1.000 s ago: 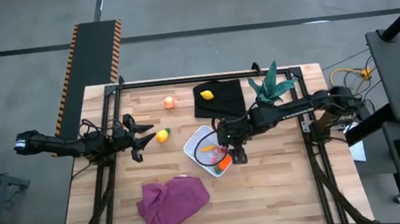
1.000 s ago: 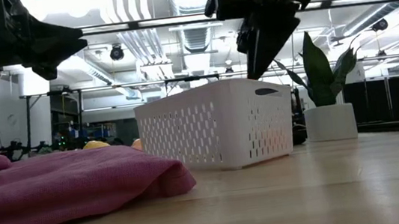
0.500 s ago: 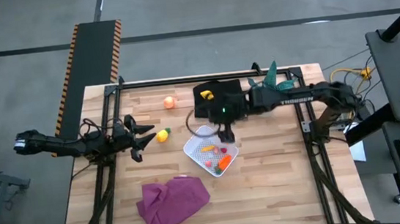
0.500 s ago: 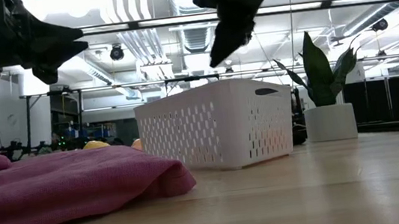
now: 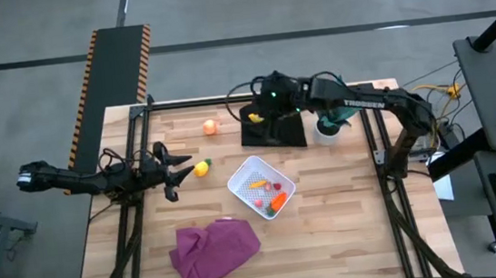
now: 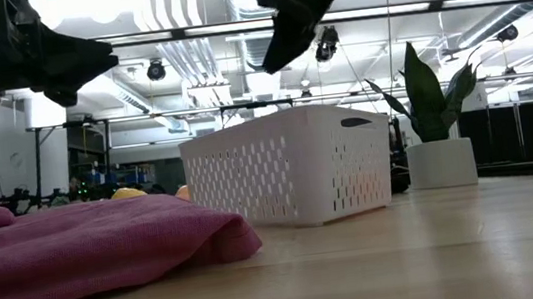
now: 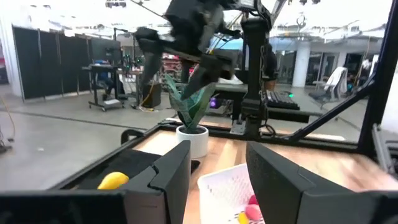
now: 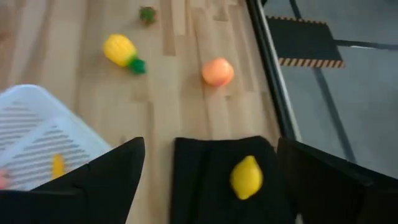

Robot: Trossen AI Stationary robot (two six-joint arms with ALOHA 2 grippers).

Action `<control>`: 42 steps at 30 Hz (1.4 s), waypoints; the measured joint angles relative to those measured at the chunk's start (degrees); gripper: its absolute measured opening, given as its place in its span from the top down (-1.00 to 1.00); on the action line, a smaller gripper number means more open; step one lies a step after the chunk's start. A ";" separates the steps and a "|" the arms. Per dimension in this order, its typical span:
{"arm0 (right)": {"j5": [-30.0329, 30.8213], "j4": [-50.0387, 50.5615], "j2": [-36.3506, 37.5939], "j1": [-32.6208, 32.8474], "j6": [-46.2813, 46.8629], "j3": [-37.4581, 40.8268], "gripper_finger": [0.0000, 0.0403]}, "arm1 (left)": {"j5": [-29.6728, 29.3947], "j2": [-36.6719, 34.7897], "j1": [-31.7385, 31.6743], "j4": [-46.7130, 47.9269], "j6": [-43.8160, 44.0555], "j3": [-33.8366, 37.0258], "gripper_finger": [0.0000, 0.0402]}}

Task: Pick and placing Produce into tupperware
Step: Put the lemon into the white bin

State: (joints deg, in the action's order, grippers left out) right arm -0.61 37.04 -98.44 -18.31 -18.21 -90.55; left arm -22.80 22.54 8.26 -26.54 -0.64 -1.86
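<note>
Lemon (image 8: 246, 177) on the black cloth (image 5: 273, 126) lies under my wide-open right claw (image 5: 258, 115), the white tupperware (image 5: 238, 178) mid-bench holds carrot and small pieces, and my left claw (image 5: 178, 168), fingers parted and empty, hangs beside a yellow fruit (image 5: 201, 168).

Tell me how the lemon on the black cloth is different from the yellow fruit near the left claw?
The lemon lies on the black cloth; the yellow fruit lies on the bare wooden table. The lemon is plain yellow all over; the yellow fruit has a green end. The lemon sits under the right claw; the other sits before the left claw. Both are small, yellow and outside the white container.
</note>
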 joint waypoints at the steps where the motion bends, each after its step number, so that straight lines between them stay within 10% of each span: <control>1: -0.13 0.73 -1.10 -0.78 -1.11 -1.12 -0.78 | 0.00 -0.19 -0.01 0.03 -0.88 0.01 0.29; 21: -2.76 26.38 -30.90 -10.49 -5.70 -33.72 -0.78 | -0.01 -1.70 -0.01 0.00 -3.15 0.01 0.29; 42: -4.41 26.90 -37.50 -13.71 -6.55 -35.59 -0.78 | -0.01 -1.63 0.01 0.02 -3.22 0.01 0.29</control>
State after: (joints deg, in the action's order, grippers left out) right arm -5.02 63.95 -135.94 -32.02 -24.76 -126.15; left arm -22.80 20.91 8.27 -26.52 -3.86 -1.85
